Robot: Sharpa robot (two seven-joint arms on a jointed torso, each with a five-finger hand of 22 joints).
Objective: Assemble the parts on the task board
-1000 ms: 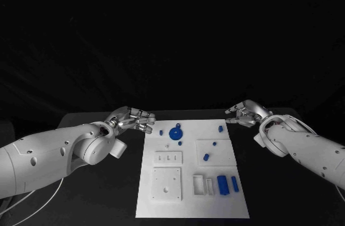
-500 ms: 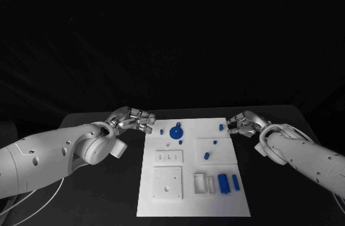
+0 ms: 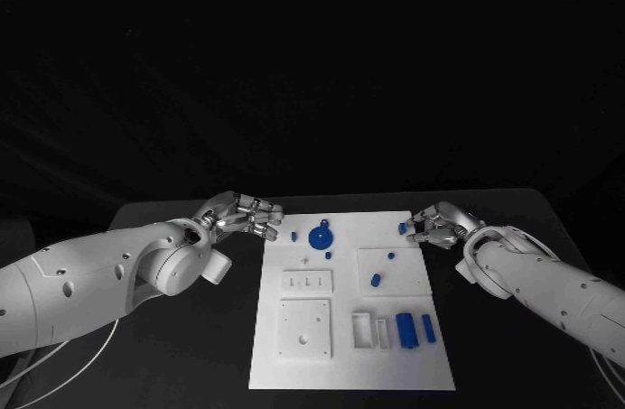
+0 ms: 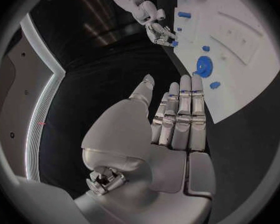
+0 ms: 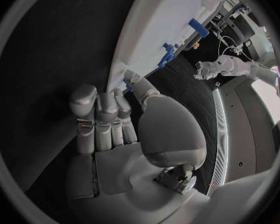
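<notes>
The right hand [image 3: 436, 225] has its fingers [image 5: 97, 115] bunched side by side and curled a little, thumb [image 5: 135, 81] reaching toward the far right corner of the white board [image 3: 303, 382]. A small blue piece [image 3: 401, 232] lies right at that corner, just beside the fingertips; whether the thumb touches it I cannot tell, but nothing sits in the grasp. A second ago this hand was already by that corner, a little higher, and it has since come down and shifted slightly. That reads to me as the approach to a first pick, not a pick made.

The left hand [image 3: 242, 216] hasn't stirred: fingers [image 4: 180, 114] straight and close together, thumb [image 4: 143, 87] held apart, nothing in it, poised just off the board's far left corner.

On the board the pieces lie as they did. A round blue disc [image 3: 319, 241] sits near the far left with a small blue peg [image 3: 294, 237] beside it, a few small blue bits [image 3: 375, 282] are scattered mid-board, and two longer blue bars [image 3: 405, 329] lie next to the white slotted blocks [image 3: 368, 330] nearer me. Nothing looks fitted yet, so the job is at its very start
</notes>
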